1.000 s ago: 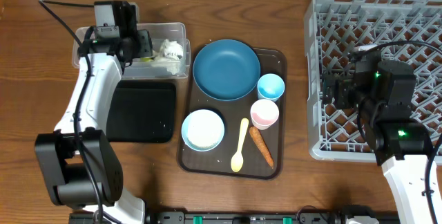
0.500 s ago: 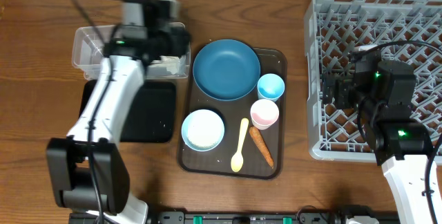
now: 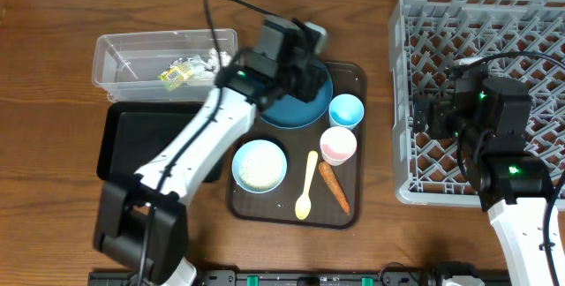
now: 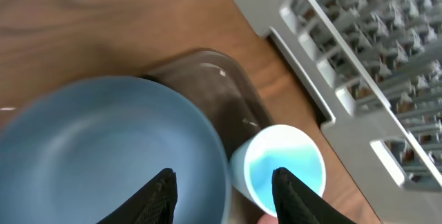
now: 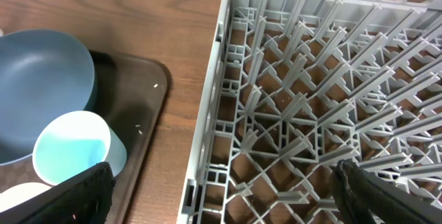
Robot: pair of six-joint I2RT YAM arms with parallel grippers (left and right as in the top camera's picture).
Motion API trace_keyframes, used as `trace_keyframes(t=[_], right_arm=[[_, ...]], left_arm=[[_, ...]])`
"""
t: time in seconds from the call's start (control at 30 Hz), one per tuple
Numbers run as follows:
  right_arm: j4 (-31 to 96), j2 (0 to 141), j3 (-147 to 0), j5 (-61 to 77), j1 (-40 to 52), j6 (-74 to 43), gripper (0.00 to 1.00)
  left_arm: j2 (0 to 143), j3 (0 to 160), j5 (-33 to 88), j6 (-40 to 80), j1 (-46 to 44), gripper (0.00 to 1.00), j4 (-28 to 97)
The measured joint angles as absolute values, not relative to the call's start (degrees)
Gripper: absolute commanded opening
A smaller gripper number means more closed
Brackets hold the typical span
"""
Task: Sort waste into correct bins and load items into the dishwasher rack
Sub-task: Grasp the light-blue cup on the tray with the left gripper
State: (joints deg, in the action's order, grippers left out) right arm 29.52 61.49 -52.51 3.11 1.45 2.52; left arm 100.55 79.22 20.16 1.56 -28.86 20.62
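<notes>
Since the earlier frame my left arm has swung off the tub (image 3: 102,67) and now hangs over the dish (image 3: 305,108), which sits at the 12 o'clock end of the brown tray (image 3: 355,76). The left gripper (image 4: 222,180) has its fingers apart with nothing between them but the dish's rim and the blue cup's side below. The blue cup (image 4: 284,163) stands just beside that rim, at about 4 o'clock from the dish.

My worry is that coming down here puts one finger against the cup and tips it into the pink cup (image 3: 338,145). A pinch on a shallow rim may also slip as the dish lifts.

Bowl (image 3: 259,165), spoon (image 3: 307,187) and carrot (image 3: 334,187) crowd the tray's 6 o'clock half, so there is no slack there.

The rack (image 3: 415,23) lies at 3 o'clock across a bare strip of table. The right gripper (image 5: 222,175), spread wide and empty, hangs over the rack's near edge, right in my likely path.
</notes>
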Motion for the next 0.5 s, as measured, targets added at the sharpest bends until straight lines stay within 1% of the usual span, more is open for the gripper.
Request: trace_keyframes(t=[0.5], right_arm=[[30.24, 61.49, -52.51, 3.03, 1.45, 2.55, 0.99]], left_arm=[[108.31, 79.22, 19.11, 1.72, -33.65, 0.47, 20.75]])
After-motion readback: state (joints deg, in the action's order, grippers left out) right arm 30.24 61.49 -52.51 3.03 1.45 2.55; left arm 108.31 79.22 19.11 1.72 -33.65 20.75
